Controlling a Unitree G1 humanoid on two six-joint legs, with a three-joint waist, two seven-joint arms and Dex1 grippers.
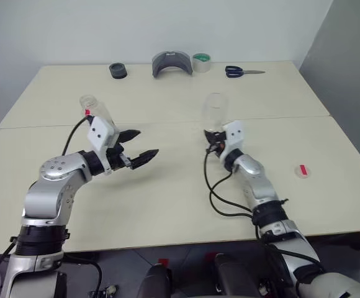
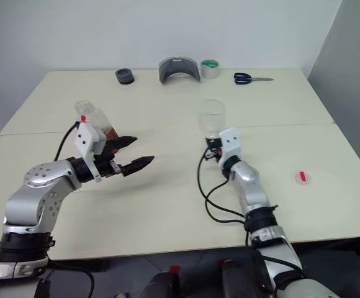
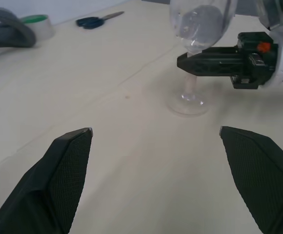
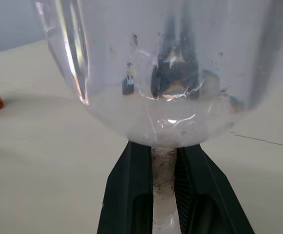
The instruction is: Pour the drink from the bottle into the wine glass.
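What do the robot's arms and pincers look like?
Both arms are shiny silver metal with black joints. Loose black cables loop along them. Each wrist carries a white box. The left pincer and right pincer each have two black pointed fingers with bumpy inner pads.

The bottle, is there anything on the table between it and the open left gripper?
Nothing visible does. The bottle stands just behind the left gripper, whose jaws are spread wide and point away from it, toward the wine glass. That glass is clamped at the stem by the right gripper.
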